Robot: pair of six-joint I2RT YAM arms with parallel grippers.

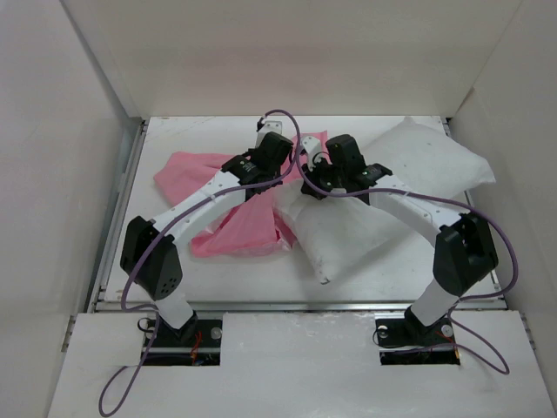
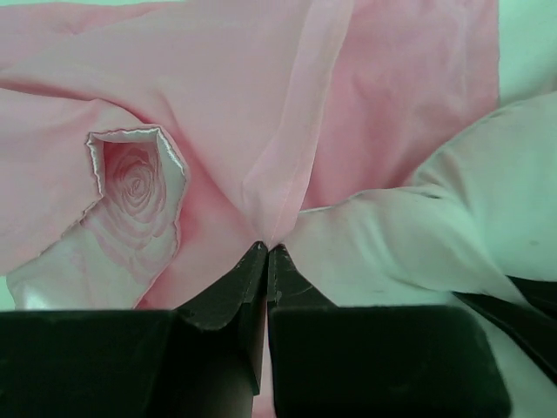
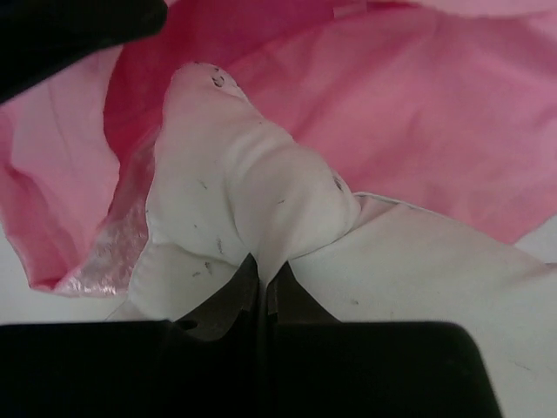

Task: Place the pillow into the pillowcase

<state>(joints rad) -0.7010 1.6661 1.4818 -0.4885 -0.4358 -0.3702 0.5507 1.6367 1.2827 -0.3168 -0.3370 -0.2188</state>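
Pillow (image 1: 409, 187), white and plump, lies on the table (image 1: 174, 274) with its long axis on a diagonal in the overhead view. One end points to the lower centre of the frame and the other to the upper right. Just beside it, left of centre, the pink pillowcase (image 1: 196, 174) is crumpled in a loose heap, touching the pillow's left edge.

In the left wrist view, I see the left gripper (image 2: 266, 251) pressed together on a raised fold of the matte pink cloth. A curled corner showing a shiny rose sits at the left, and the pillow fills the right side. In the right wrist view, the right gripper (image 3: 263, 266) pinches a bunched hump of white pillow fabric, with pink cloth spread behind it across the top.

From above, the left arm (image 1: 200, 205) bends at lower left and stretches diagonally up to the centre. The right arm (image 1: 418, 205) mirrors it from lower right, so both wrists meet near the middle where pillow and pillowcase touch.
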